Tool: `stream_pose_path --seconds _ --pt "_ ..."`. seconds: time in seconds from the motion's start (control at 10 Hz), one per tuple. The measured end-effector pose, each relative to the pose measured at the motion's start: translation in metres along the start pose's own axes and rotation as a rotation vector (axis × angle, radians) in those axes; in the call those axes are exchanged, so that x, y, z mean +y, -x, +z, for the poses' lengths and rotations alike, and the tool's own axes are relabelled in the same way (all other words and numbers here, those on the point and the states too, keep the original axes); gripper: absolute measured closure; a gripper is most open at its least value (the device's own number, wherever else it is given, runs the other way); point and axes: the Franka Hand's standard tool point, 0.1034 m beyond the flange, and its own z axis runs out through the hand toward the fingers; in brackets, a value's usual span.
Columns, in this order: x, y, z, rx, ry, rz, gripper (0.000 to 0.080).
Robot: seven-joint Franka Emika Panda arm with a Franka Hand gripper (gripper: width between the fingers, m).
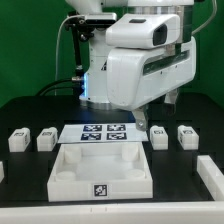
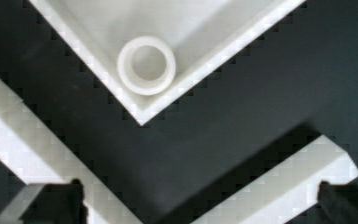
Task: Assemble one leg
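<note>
Nearest in the exterior view lies a white rail, and just behind it the white tray, a marker tag on its front wall, its hollow showing round sockets in its corners; the wrist view shows a round ring socket in one corner. Just behind the tray lies the marker board, with one leg and a second leg lying flat on the black table to the exterior view's left, and a third leg and fourth leg to its right. At the front right the gripper hangs over the table, fingers spread wide, holding nothing.
</note>
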Motion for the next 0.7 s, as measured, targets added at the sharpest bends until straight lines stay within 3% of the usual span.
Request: stream_pose_path --seconds 0.7 --pt "-0.0003 0.0002 0.001 -0.001 -0.001 0.0 0.015"
